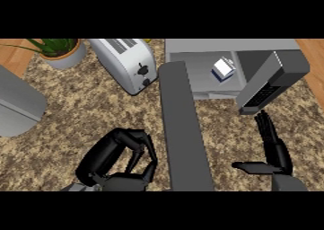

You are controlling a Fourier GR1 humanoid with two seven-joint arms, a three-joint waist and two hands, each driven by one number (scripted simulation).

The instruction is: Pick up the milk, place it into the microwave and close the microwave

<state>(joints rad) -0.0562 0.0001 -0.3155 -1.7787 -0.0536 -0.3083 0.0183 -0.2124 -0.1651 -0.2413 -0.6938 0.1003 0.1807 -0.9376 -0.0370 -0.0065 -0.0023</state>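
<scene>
The milk (222,68), a small white and blue carton, stands inside the open cavity of the grey microwave (230,46) at the top right. The microwave door (181,130) is swung wide open and runs as a long grey slab from the cavity's left side down towards me. My right hand (275,150) is open, right of the door, with fingers straight and pointing up at the microwave's dark control panel (264,94), thumb out to the left. My left hand (121,161) sits left of the door, fingers curled, holding nothing.
A silver toaster (128,63) stands left of the microwave, close to the door's hinge end. A potted plant (58,51) is at the top left. A large grey rounded object (12,105) lies at the left edge. Speckled counter (78,112) spreads between them.
</scene>
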